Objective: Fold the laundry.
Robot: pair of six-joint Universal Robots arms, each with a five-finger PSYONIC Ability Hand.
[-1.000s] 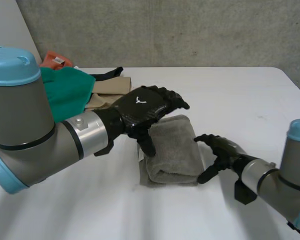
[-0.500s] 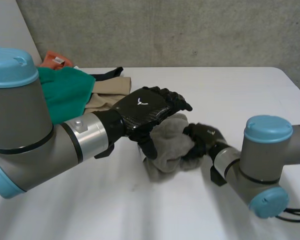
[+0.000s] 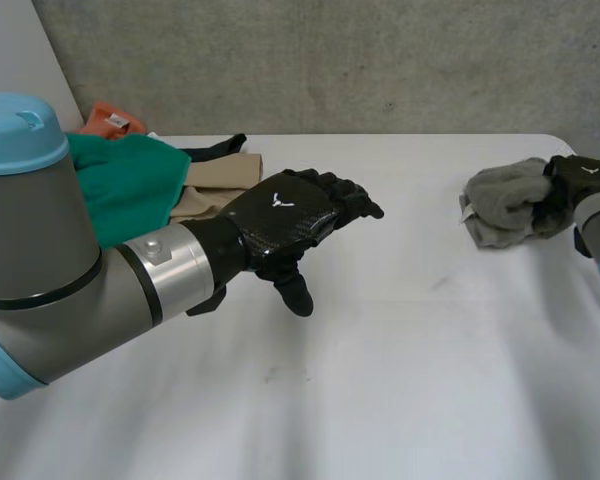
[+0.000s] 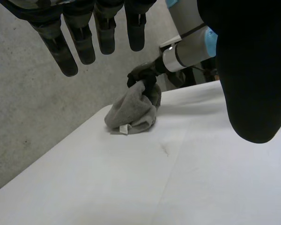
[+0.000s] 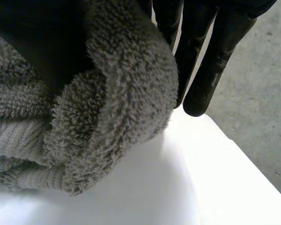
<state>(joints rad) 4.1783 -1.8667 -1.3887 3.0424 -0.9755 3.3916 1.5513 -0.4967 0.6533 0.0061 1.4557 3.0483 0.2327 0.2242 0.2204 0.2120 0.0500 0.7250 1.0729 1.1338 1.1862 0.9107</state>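
The grey towel (image 3: 505, 200) sits bunched into a loose bundle at the right side of the white table (image 3: 380, 380), towards its far edge. The right hand (image 3: 580, 180) grips it from the right. In the right wrist view the towel (image 5: 107, 93) bulges between the thumb and the fingers (image 5: 210, 70), which close round it. In the left wrist view the bundle (image 4: 133, 110) rests on the table with the right hand (image 4: 143, 75) clamped on its top.

The left hand (image 3: 290, 215) hovers over the middle of the table, well apart from the towel. Its fingers (image 4: 79, 37) are loosely extended and hold nothing.

At the far left lies a pile of laundry: a green garment (image 3: 130, 180), a beige cloth (image 3: 220, 175), an orange piece (image 3: 115, 118) and a black item (image 3: 215, 148).
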